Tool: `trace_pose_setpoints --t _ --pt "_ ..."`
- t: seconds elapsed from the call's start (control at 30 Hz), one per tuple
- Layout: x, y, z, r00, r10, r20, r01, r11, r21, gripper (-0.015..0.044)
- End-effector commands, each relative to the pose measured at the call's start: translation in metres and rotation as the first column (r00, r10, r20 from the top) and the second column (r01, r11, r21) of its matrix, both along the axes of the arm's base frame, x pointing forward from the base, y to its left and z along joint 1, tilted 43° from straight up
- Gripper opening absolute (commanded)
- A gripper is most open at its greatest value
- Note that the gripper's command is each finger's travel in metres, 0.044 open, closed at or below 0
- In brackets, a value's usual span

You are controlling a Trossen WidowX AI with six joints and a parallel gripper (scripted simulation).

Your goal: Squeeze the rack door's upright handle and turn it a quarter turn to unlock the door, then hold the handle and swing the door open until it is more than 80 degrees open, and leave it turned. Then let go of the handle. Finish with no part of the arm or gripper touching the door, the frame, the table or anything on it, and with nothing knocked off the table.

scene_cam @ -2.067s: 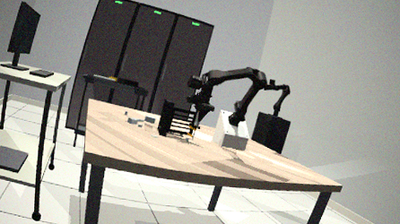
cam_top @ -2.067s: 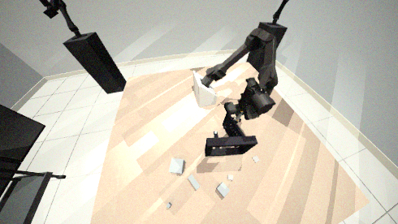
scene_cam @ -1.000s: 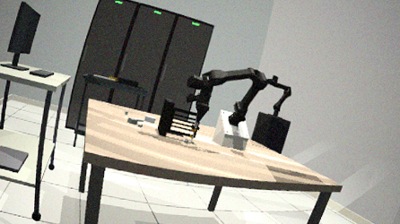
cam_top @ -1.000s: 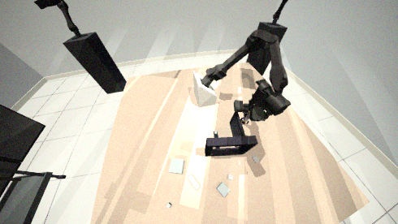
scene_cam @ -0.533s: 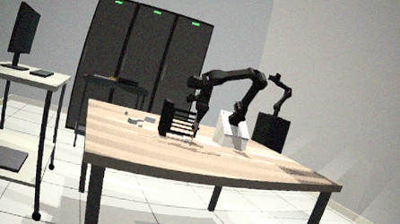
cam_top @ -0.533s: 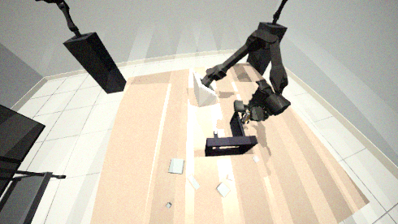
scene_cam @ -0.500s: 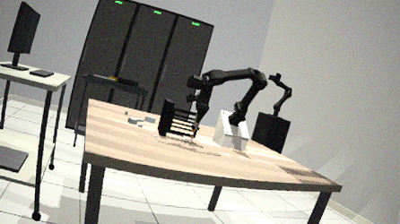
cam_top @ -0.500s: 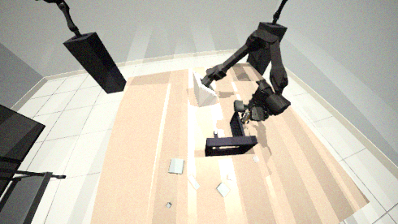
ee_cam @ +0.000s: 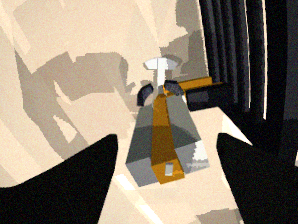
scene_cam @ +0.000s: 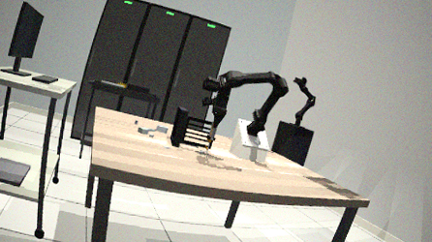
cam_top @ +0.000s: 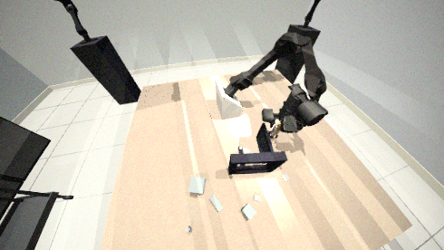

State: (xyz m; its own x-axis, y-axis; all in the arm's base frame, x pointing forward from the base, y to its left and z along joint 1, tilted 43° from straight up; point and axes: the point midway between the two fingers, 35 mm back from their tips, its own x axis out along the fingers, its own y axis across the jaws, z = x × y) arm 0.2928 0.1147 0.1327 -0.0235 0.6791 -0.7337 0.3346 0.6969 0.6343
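Observation:
The black slatted door [cam_top: 264, 141] [scene_cam: 198, 132] [ee_cam: 225, 50] stands swung out from the black rack frame [cam_top: 258, 158] [scene_cam: 178, 126], roughly at a right angle to it. The upright grey and orange handle [ee_cam: 161, 125] is on the door's outer side, joined by a dark bracket [ee_cam: 205, 97]; its exact turn is hard to judge. My gripper [cam_top: 275, 132] [scene_cam: 211, 136] [ee_cam: 166, 140] is open around the handle. In the wrist view a gap shows between the handle and each dark finger. Finger contact with the door is too small to tell in the top and exterior views.
Pale blocks [cam_top: 197, 186] [cam_top: 248, 211] and a thin pale piece [cam_top: 216, 203] lie on the table beyond the frame, with smaller bits nearby. A white angled stand [cam_top: 227, 108] [scene_cam: 249, 144] is at the arm's base. A small upright piece [cam_top: 240, 149] is beside the frame.

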Motion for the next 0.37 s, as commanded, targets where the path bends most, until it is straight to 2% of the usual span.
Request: trace_pose_setpoints --t 0.0,0.33 --pt "0.002 -0.004 0.006 1.0 0.003 0.007 -0.003 1.0 -0.001 0.0287" --pt "0.002 -0.016 0.017 1.0 0.004 0.008 -0.004 1.0 -0.002 0.0287"
